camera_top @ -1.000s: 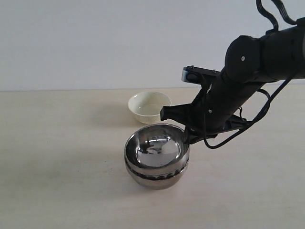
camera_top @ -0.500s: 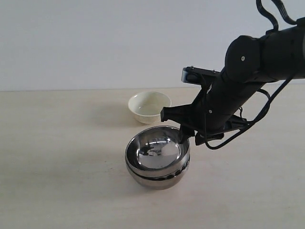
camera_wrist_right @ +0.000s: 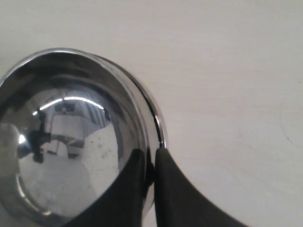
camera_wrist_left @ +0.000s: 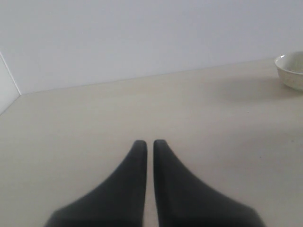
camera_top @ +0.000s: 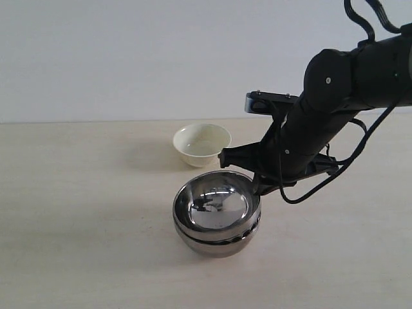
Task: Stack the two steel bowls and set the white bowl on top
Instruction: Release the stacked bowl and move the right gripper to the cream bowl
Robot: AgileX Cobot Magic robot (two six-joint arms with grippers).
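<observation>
Two steel bowls are nested near the middle of the table: the upper steel bowl [camera_top: 215, 205] sits inside the lower steel bowl [camera_top: 219, 242]. My right gripper [camera_top: 256, 187] is shut on the upper bowl's right rim. In the right wrist view one finger lies inside the upper steel bowl [camera_wrist_right: 66, 142] and the other outside, by the lower bowl's rim [camera_wrist_right: 159, 124], with the right gripper [camera_wrist_right: 150, 152] closed over the edge. The white bowl [camera_top: 201, 144] stands upright behind the stack, apart from it. My left gripper [camera_wrist_left: 147, 143] is shut on nothing, high over bare table, with the white bowl [camera_wrist_left: 292, 71] far off.
The pale wooden table [camera_top: 77, 212] ends at a plain white wall behind. My black right arm [camera_top: 341, 84] with its cables reaches in from the upper right, above the table's right side. The left arm does not show in the exterior view.
The upper steel bowl has settled lower into the lower bowl, and the stack has shifted slightly right with my right gripper. The white bowl has stayed put.
</observation>
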